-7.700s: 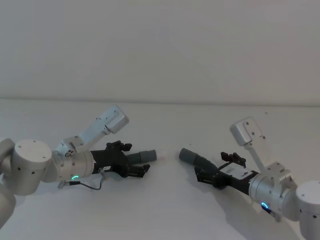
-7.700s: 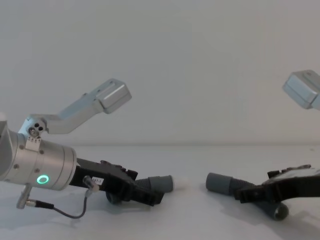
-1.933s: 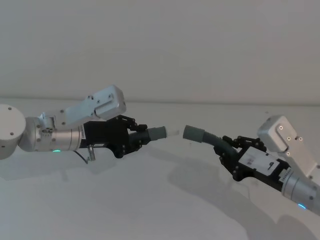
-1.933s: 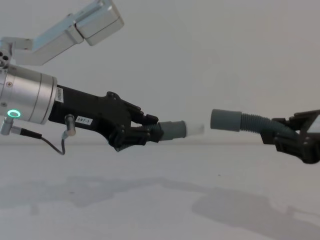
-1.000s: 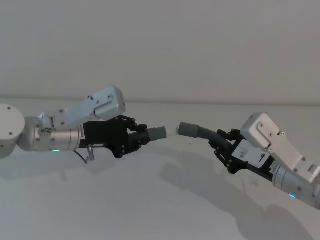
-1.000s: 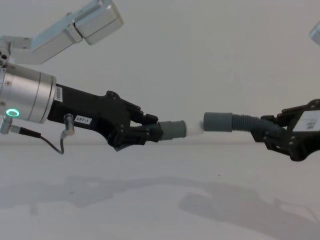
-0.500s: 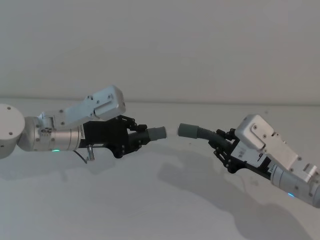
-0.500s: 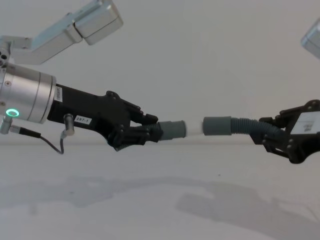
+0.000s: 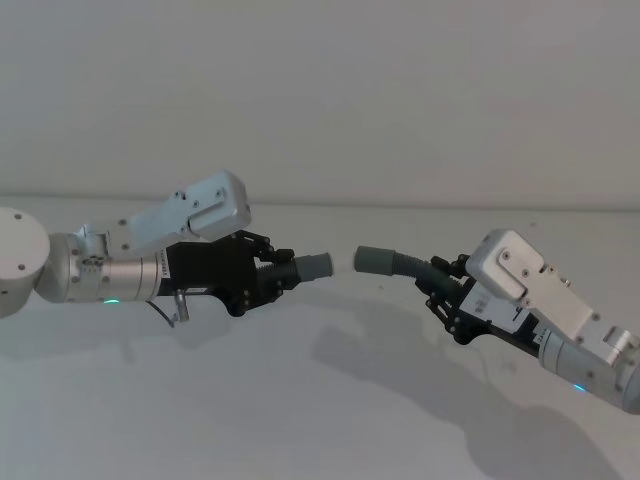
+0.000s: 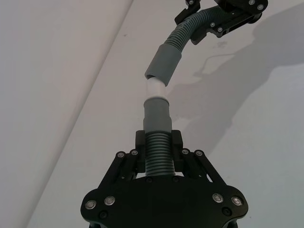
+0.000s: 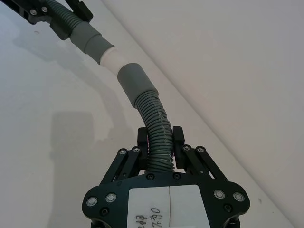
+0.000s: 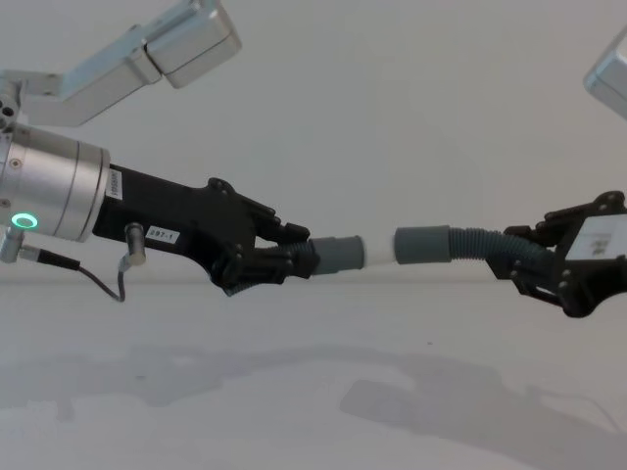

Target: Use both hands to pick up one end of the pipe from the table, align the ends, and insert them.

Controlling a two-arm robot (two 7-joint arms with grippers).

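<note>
A plain, matt, whitish table [image 9: 300, 420] fills the lower half of the head view, from 3 o'clock round through 6 to 9 o'clock, and meets an equally pale, bare wall [image 9: 320, 90] along a faint horizontal seam just above the middle. The wall covers everything toward 12 o'clock in an even grey-white. Soft light from above lays blurred grey shadows [image 12: 411, 397] on the table toward 6 o'clock in the chest view.
</note>
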